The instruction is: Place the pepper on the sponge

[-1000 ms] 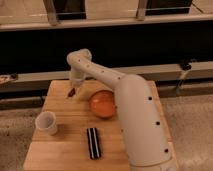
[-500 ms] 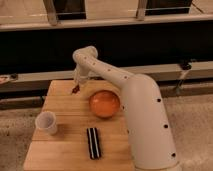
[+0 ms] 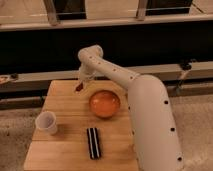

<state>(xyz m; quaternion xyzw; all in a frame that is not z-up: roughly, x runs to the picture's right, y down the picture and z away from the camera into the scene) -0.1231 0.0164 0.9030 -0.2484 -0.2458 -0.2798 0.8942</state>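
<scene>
My gripper [image 3: 80, 83] hangs over the far left part of the wooden table [image 3: 60, 102], just left of the orange bowl [image 3: 105, 103]. A small dark red-brown pepper [image 3: 78, 88] sticks out below its tip, and the gripper appears shut on it, holding it slightly above the tabletop. The white arm reaches in from the lower right and covers the right side of the table. The sponge is not visible in this view.
A white cup [image 3: 46, 122] stands near the table's left edge. A black ribbed bar [image 3: 93, 143] lies near the front edge. A dark counter and rail run behind the table. Speckled floor surrounds it.
The gripper with the pepper has shifted a little to the right along the table's far edge, towards the orange bowl. The cup, bowl and black bar have not moved.
</scene>
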